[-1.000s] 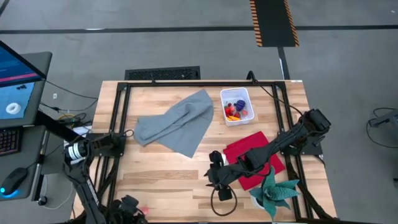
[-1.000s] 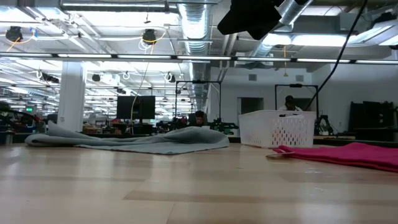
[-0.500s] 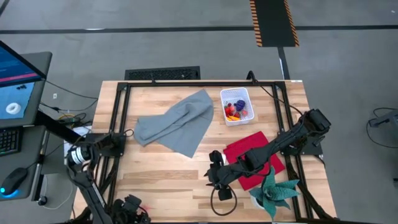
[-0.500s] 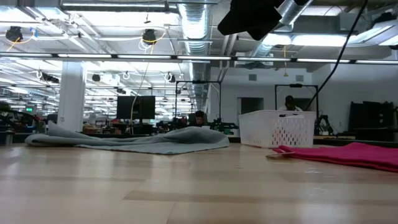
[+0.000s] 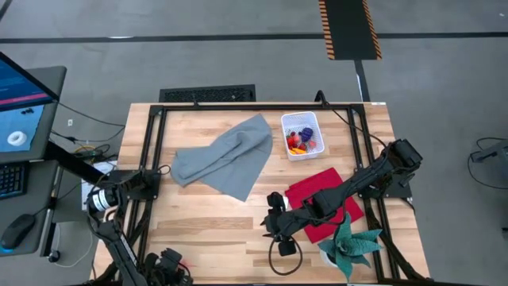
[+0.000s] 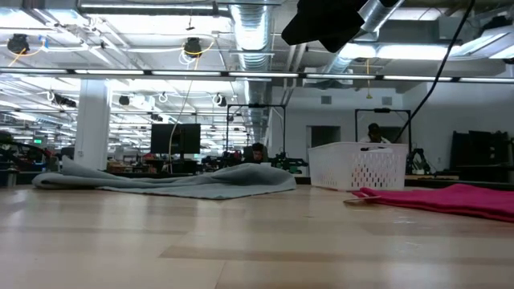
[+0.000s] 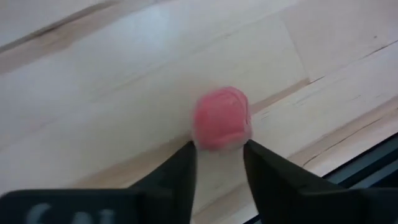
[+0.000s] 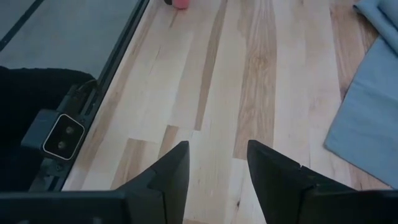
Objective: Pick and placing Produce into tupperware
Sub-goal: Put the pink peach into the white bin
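While low at the table's (image 5: 198, 230) near left corner, left gripper (image 7: 219, 163) straddling a pink berry (image 7: 221, 118), fingertips touching its sides, grasping it on the wood. Farther in, right gripper (image 8: 214, 163) hovering over bare planks, fingers apart, holding nothing. Beside it, red cloth (image 5: 321, 199). Beyond, grey cloth (image 5: 226, 155). Farthest back, white tupperware (image 5: 302, 136) with produce (image 5: 299, 140) inside.
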Robot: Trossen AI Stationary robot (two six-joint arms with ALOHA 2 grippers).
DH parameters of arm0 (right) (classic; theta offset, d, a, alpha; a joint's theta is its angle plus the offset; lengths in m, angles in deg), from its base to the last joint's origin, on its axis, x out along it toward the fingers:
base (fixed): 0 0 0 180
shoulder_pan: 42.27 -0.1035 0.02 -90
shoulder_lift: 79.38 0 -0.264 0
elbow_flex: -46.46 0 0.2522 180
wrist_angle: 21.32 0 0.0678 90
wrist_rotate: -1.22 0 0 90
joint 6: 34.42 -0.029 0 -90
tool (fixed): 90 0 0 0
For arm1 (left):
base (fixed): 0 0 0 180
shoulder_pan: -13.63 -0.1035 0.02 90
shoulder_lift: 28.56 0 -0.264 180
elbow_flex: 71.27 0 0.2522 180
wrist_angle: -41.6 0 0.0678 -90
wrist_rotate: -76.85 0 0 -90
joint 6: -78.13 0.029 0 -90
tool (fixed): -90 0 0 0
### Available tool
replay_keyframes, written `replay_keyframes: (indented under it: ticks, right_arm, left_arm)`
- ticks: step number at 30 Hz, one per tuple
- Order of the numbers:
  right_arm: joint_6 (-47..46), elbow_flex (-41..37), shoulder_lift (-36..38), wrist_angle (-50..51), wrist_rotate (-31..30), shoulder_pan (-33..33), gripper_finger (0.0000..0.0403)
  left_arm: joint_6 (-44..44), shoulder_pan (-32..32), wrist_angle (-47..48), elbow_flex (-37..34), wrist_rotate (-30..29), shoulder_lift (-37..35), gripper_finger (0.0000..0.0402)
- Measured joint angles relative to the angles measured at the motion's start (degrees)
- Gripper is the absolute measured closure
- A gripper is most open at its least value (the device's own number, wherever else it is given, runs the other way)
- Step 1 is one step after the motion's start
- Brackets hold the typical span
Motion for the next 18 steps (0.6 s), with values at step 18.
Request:
replay_keyframes:
  ticks: [18]
  right_arm:
    - [0.0, 0.0, 0.0, 0.1, 0.0, 0.0, 0.0226]
  left_arm:
    - [5.2, -1.7, 3.5, 0.0, -3.3, 0.0, 0.0382]
